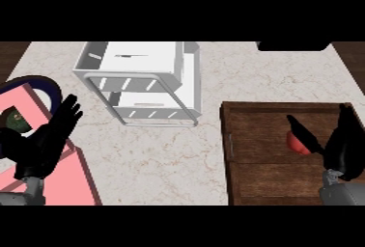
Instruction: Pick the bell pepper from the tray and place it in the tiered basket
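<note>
The right hand [341, 147] stood over the lower right of the frame, thumb and fingers spread into a wide V, holding nothing. The bell pepper [297, 143], a small red shape, sat just left of the palm, outside that V, on the left side of the thumb; the thumb covered part of it, so its long axis could not be read, and whether the thumb touched it was hard to tell. It lay on the dark wooden tray [264, 144], right of the tray's middle.

Judged from this, the grasp had not been made: the fingers needed to come down and close round the pepper from its right side. The right hand was plainly the nearer one.

The white tiered basket [143, 72] stood in the upper middle of the frame, well apart from the tray, up and to the left across the marble counter [164, 159], so the carry would run that way.

The left hand [53, 135] rested open at the left edge, fingers up, over a pink board [71, 178].
</note>
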`<state>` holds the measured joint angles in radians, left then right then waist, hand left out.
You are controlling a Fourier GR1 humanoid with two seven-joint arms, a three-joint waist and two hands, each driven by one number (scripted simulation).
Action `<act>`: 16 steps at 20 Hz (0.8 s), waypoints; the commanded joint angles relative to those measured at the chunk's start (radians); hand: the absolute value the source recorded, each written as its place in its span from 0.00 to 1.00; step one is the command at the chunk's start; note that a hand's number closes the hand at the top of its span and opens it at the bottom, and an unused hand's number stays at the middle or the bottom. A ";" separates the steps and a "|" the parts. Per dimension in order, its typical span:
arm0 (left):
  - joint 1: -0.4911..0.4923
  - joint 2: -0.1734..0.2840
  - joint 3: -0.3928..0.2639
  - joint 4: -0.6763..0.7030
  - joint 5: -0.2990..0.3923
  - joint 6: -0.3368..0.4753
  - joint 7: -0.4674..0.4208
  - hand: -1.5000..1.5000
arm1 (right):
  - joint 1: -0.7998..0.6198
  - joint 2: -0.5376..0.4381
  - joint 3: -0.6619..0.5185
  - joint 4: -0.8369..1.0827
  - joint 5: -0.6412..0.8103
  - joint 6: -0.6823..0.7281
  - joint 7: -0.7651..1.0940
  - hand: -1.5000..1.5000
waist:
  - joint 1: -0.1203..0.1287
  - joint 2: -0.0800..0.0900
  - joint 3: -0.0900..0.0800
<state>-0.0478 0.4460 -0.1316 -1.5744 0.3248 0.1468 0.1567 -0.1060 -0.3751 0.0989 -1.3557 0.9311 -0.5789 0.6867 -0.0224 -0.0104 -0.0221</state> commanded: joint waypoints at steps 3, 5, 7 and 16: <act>-0.008 -0.005 -0.019 -0.002 0.000 -0.012 0.019 0.50 | -0.070 0.046 0.098 -0.040 0.080 0.395 0.330 0.00 | 0.029 0.002 0.008; -0.014 -0.028 -0.032 -0.016 -0.014 0.007 0.010 0.50 | -0.151 0.104 0.132 -0.099 0.114 0.496 0.473 0.00 | 0.037 -0.001 0.011; -0.022 -0.006 -0.001 0.021 -0.001 -0.021 -0.007 0.50 | -0.217 0.119 0.147 -0.154 0.165 0.610 0.602 0.00 | 0.025 0.002 0.014; 0.020 -0.025 -0.002 -0.004 0.002 -0.040 -0.012 0.50 | -0.227 0.244 0.079 -0.172 0.305 0.716 0.732 0.00 | 0.021 0.006 0.021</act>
<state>-0.0538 0.4240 -0.1344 -1.5595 0.3195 0.1242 0.1537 -0.3356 -0.1721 0.2044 -1.5147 1.1980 0.0420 1.2032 0.0002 -0.0052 -0.0039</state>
